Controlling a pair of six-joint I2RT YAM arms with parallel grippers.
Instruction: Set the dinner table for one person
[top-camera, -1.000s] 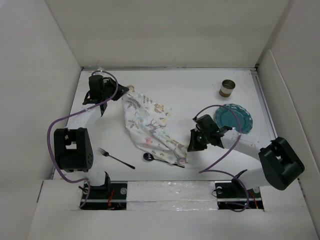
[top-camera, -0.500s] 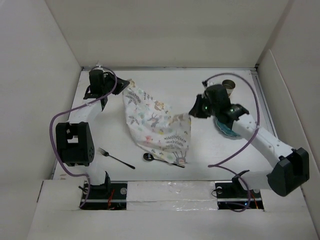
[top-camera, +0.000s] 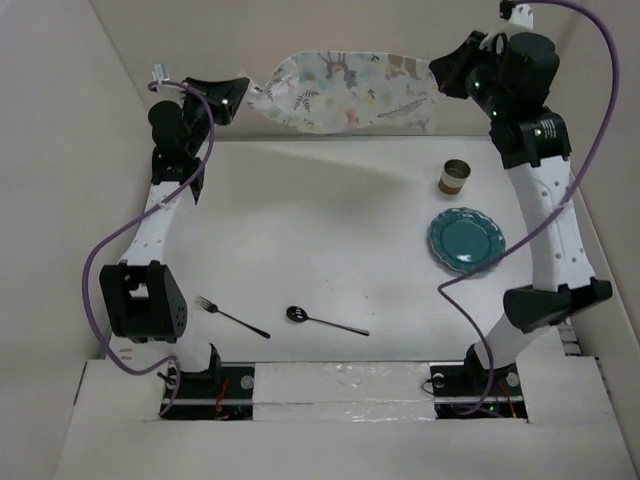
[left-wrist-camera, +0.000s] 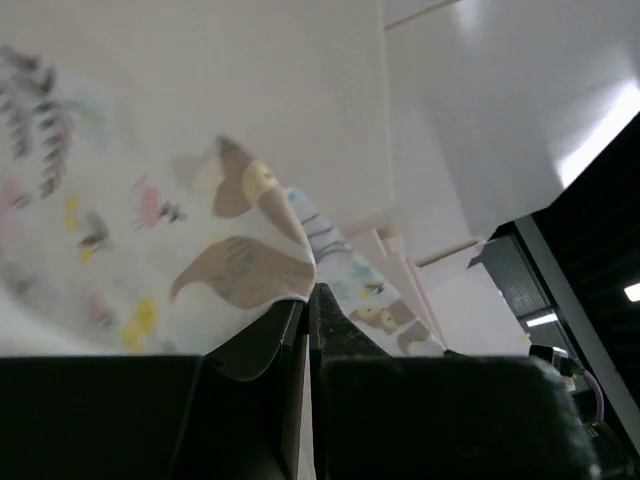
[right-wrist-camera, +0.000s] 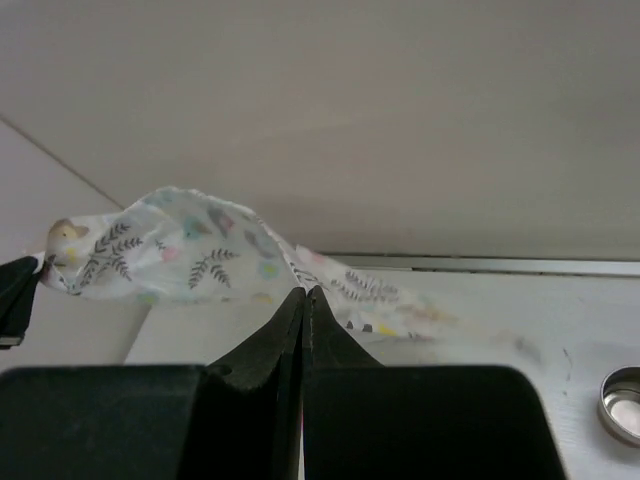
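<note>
- Above the far edge of the dinner table (top-camera: 320, 230), a mat (top-camera: 345, 92) hangs in the air, stretched between the two arms in front of the back wall (top-camera: 330, 50). It does not touch the surface.
- The left gripper (top-camera: 240, 98) is pinched tight on the mat's left end. The left wrist view shows printed fabric clamped between the tips.
- The right gripper (top-camera: 438, 78) is pinched on the mat's right end. The right wrist view shows the jaws closed on the cloth edge.
- The mat is roughly level and looks a bit slack in the middle, not fully taut.
- A teal plate (top-camera: 467, 240) sits on the right of the table. A cup (top-camera: 455, 177) stands just beyond it, and the two are apart.
- A fork (top-camera: 232, 317) lies near the front on the left, and a spoon (top-camera: 325, 320) lies front centre. Both are well apart from the plate.
- The step in hand looks like spreading the mat as the base of the setting. Plate, cup and cutlery are not yet arranged, so the task looks early.
- The next move probably calls for both arms to come down together and keep the cloth stretched.
- The mat should land flat on the bare middle of the table, short of the fork and spoon and left of the plate and cup.
- Both grippers should let go only once the cloth lies flat.
- The risks are that uneven lowering wrinkles the mat or that an end drapes over the cup.
</note>
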